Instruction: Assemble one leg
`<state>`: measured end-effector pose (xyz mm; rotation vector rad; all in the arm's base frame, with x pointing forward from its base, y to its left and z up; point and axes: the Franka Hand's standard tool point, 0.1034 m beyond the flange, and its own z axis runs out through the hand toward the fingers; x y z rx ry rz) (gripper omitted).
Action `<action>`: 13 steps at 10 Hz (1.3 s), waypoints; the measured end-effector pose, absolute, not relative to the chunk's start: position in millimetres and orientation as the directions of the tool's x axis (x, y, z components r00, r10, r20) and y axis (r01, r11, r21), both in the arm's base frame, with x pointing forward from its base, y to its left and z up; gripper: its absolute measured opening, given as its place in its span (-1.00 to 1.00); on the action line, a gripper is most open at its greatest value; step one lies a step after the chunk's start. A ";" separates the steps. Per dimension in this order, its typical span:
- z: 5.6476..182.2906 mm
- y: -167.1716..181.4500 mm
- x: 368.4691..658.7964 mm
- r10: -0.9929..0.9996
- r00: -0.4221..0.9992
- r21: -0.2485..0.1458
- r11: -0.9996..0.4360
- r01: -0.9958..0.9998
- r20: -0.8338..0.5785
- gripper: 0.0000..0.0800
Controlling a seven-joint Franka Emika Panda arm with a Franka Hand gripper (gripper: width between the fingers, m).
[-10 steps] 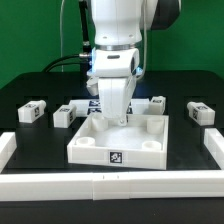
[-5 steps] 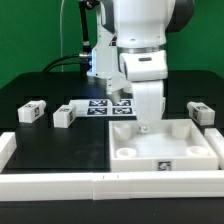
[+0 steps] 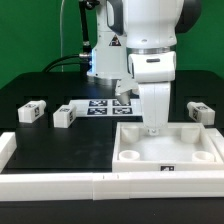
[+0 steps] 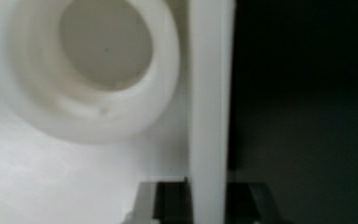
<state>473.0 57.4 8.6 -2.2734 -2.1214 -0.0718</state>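
My gripper (image 3: 154, 130) is shut on the far rim of the large white square panel (image 3: 165, 170), which lies at the front on the exterior view's right. In the wrist view the rim (image 4: 211, 90) runs between my dark fingers (image 4: 167, 203), with my gripper (image 4: 211, 202) closed on it, and a round recess (image 4: 87, 60) of the panel lies beside it. Small white legs with tags lie on the black table: two at the exterior view's left (image 3: 33, 112) (image 3: 66, 116) and one at its right (image 3: 201, 111).
The marker board (image 3: 100, 108) lies behind the panel near the arm's base. A white rail (image 3: 60, 185) runs along the table's front edge, with a white block (image 3: 5, 148) at the exterior view's left. A green wall stands behind.
My gripper has slid the white panel toward the exterior view's right, from the middle to the right front corner. The legs have not moved.
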 end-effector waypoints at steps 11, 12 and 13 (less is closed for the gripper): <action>8.5 57.0 473.0 0.995 0.080 0.002 -0.080 0.997 0.053 0.61; 8.5 57.0 473.0 0.995 0.080 0.002 -0.080 0.997 0.053 0.61; 8.5 57.0 472.9 0.995 0.080 0.002 -0.080 0.997 0.053 0.62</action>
